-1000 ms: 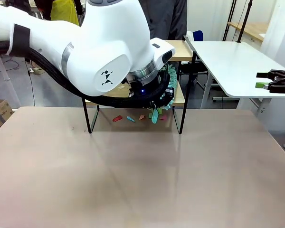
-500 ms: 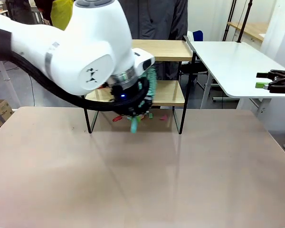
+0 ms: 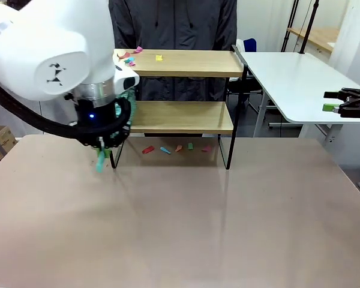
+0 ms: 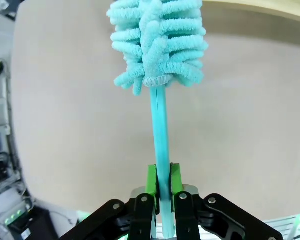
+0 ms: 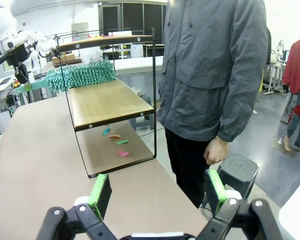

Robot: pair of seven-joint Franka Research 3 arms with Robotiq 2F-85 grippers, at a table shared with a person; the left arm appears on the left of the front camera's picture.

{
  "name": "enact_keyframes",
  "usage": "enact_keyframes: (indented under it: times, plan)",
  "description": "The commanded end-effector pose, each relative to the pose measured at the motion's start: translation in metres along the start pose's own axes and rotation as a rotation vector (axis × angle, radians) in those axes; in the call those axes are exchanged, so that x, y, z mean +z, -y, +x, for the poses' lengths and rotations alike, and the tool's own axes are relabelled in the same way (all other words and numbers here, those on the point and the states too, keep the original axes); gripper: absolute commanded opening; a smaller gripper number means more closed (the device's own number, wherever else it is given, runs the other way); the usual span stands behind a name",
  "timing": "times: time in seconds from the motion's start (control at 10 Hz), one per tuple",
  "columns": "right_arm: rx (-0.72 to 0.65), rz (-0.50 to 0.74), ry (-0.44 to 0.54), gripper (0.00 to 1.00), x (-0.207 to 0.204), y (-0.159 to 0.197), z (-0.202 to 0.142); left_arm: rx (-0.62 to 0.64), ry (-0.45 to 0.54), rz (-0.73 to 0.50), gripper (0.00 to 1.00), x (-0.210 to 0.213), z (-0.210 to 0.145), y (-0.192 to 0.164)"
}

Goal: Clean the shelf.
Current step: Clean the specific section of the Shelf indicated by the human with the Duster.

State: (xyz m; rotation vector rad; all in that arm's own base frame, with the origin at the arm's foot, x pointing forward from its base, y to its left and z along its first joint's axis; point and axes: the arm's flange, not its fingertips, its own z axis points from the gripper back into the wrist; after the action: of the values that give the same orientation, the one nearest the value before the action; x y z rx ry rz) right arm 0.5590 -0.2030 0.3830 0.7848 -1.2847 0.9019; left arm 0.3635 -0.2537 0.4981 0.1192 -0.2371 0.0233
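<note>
- The left arm [image 3: 42, 54] is cased in rounded white shells, stamped with a small black emblem [image 3: 56, 72] and trailed by a thick black cable [image 3: 30, 116].
- The left jaws and the right jaws are built of black links with silver screws [image 4: 183, 196] and green pads [image 4: 151, 177].

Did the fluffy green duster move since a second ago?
Yes. The duster, held in the left gripper, slid to the left along the shelf, from in front of its right half to its left leg.
</note>
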Motion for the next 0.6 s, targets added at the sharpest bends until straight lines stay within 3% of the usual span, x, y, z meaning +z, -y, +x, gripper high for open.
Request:
enact_keyframes:
  times: [0.0,0.2,0.3,0.5]
  plan:
    - [0.006,0.001,0.003,1.0,-0.002,0.0,0.003,0.024,0.006,0.094,0.13,0.009,-0.003,-0.008]
    - [0.006,0.001,0.003,1.0,-0.002,0.0,0.003,0.031,0.026,0.139,0.13,0.015,-0.002,-0.007]
    - [0.006,0.001,0.003,1.0,-0.002,0.0,0.003,0.01,0.067,0.08,0.13,0.022,-0.002,0.0]
    - [0.006,0.001,0.003,1.0,-0.002,0.0,0.003,-0.003,0.012,0.081,0.13,0.011,-0.003,-0.007]
